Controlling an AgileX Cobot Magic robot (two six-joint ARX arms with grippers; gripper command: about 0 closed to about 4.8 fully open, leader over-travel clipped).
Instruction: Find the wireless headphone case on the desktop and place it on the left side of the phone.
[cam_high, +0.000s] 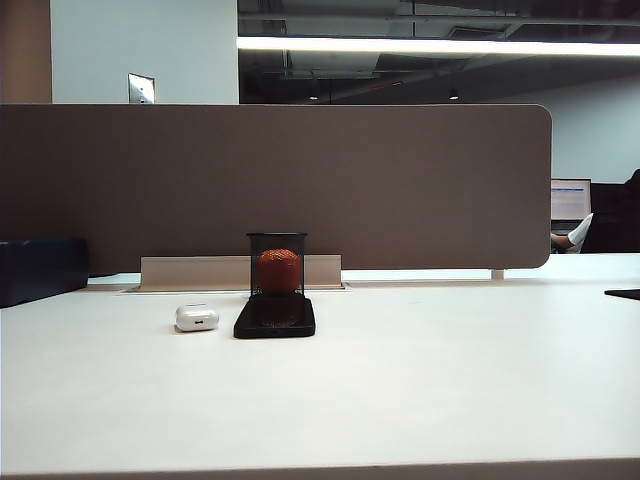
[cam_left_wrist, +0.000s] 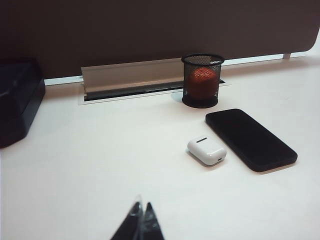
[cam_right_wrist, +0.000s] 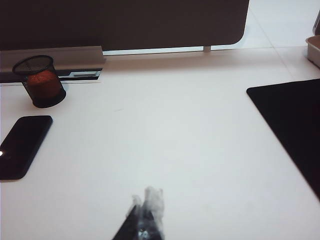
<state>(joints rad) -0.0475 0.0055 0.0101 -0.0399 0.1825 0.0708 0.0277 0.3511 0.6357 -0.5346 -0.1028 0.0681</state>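
No legible writing. Wireless headphone case (cam_left_wrist: 207, 151) lies just left of phone (cam_left_wrist: 250, 139) on counter (cam_high: 420, 380); left gripper (cam_left_wrist: 141, 212) and right gripper (cam_right_wrist: 147, 202) clenched, empty, well apart from it.

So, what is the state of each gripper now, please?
Left gripper: closed, holding nothing, low over the desktop.
Right gripper: closed, holding nothing, over the desktop right of the phone.

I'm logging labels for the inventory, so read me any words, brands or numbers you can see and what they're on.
None can be read.
Wireless headphone case: no marking shows.
Phone: blank black face.
Mesh cup: no label.
Distant monitor: too small and blurred to read.
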